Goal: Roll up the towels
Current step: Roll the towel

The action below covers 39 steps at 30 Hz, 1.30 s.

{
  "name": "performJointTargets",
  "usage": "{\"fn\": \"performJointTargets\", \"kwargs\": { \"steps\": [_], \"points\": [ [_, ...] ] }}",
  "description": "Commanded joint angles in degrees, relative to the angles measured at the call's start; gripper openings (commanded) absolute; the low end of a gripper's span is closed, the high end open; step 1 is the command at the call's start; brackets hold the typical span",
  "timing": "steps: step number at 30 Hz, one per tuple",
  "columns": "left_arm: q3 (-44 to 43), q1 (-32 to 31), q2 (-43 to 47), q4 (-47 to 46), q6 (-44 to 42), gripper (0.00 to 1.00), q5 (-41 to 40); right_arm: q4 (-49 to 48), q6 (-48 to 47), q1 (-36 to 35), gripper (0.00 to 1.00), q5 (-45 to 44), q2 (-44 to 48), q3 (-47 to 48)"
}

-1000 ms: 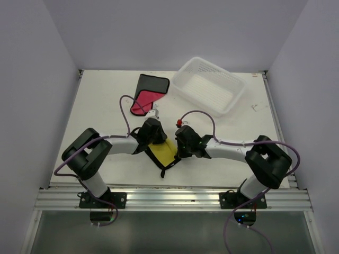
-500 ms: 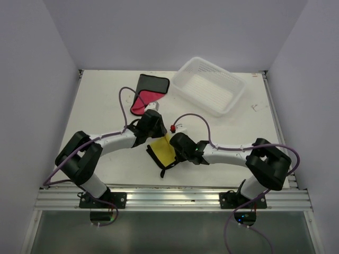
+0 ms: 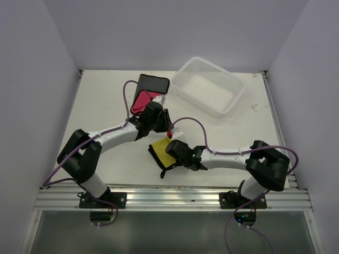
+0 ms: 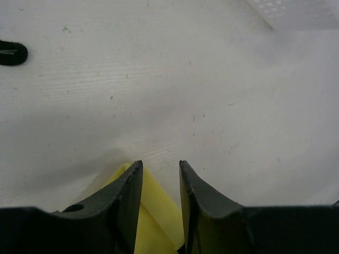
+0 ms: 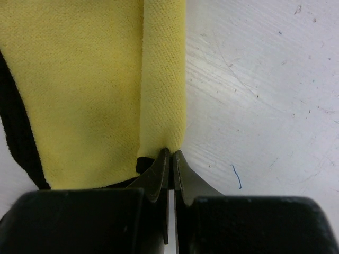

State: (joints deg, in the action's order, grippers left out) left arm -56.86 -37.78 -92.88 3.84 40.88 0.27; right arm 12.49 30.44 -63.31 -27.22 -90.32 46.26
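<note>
A yellow towel [image 3: 162,150] with a black border lies folded on the table in front of the arms. My right gripper [image 3: 170,155] is over its near right part. In the right wrist view my right gripper [image 5: 170,152] is shut on the near end of the yellow towel's [image 5: 90,79] folded right edge. My left gripper [image 3: 165,125] is just behind the towel's far corner. In the left wrist view my left gripper [image 4: 160,165] is open, and the yellow corner [image 4: 154,211] shows under and between the jaws. A pink towel [image 3: 145,96] with a black border lies at the back.
A white plastic basket [image 3: 233,98] stands at the back right; its corner shows in the left wrist view [image 4: 302,8]. A black loop [image 4: 10,53] lies at the left edge of that view. Purple cables arch over both arms.
My left gripper has drawn back off the yellow towel toward the far side. My right gripper has turned but stayed in place at the towel.
</note>
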Motion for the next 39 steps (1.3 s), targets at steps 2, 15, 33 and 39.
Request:
{"fn": "performJointTargets", "kwargs": {
  "steps": [2, 15, 33, 39],
  "points": [
    [-2.03, -1.24, -2.92, 2.67, -0.81, 0.38, 3.42, 1.4, 0.06, -1.38, 0.0, -4.59, 0.5, 1.2],
    [-3.78, -4.76, -1.96, 6.8, -0.63, 0.38, -2.2, 0.61, 0.5, -1.73, 0.0, -3.63, -1.52, 1.29],
    [-5.63, -6.16, -8.72, 9.43, -2.12, 0.38, -4.31, -0.1, 0.94, -1.91, 0.0, -3.71, -1.96, 1.03],
    [-5.02, -6.34, -8.46, 10.84, -2.39, 0.38, -6.25, -0.1, 0.85, -1.91, 0.0, -3.63, -2.14, 1.2]
  ]
}}
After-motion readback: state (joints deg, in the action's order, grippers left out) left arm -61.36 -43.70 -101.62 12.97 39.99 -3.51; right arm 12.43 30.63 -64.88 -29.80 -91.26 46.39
